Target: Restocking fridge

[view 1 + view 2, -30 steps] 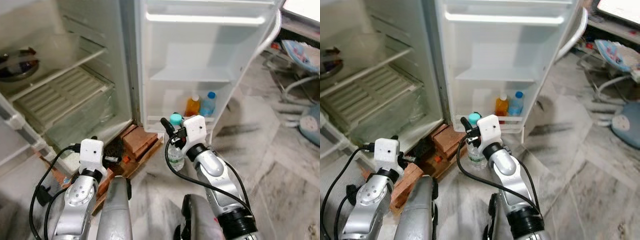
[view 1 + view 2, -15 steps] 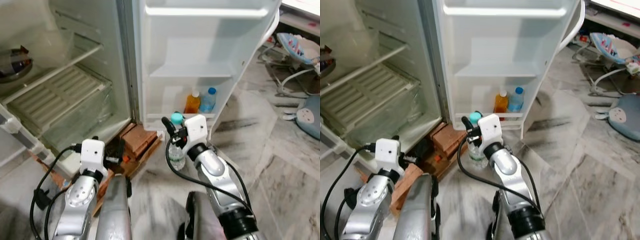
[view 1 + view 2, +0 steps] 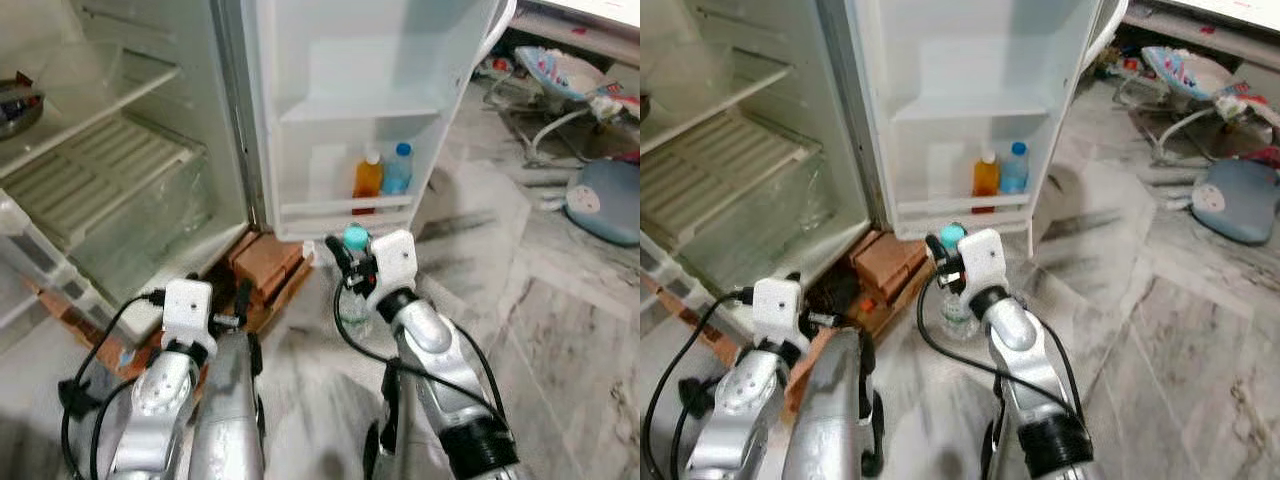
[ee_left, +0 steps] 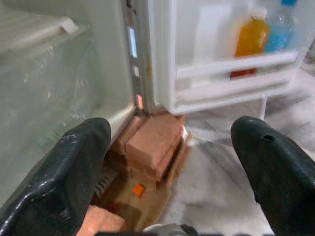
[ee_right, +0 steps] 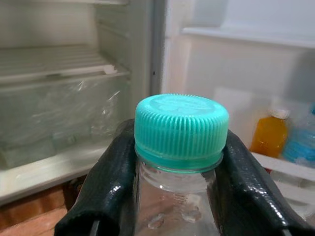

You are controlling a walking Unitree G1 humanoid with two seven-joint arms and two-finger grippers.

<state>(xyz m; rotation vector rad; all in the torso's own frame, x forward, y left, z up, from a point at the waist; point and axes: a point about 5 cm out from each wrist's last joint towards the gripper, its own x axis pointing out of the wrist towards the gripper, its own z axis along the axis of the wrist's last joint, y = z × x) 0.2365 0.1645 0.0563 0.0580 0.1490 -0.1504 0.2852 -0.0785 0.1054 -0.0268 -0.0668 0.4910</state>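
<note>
A clear bottle (image 5: 177,196) with a teal cap (image 5: 181,129) is pinched at its neck by the right gripper (image 3: 350,268), one black finger (image 5: 106,191) pressed on each side just under the cap. The bottle hangs upright in front of the open fridge door (image 3: 350,110), below and just short of its lowest shelf (image 3: 345,205). On that shelf stand an orange bottle (image 3: 368,175) and, beside it, a blue bottle (image 3: 397,170). The door shelf above them (image 3: 360,108) is bare.

The left gripper (image 4: 172,157) is spread wide and holds nothing; it is low near the foot of the fridge, over a stack of bricks (image 4: 152,142) under the cabinet. Inside the fridge are a ribbed shelf (image 3: 90,175) and a clear drawer (image 3: 150,230). The floor (image 3: 560,320) is grey veined marble, and a blue-grey cushion (image 3: 605,200) lies on it to the right.
</note>
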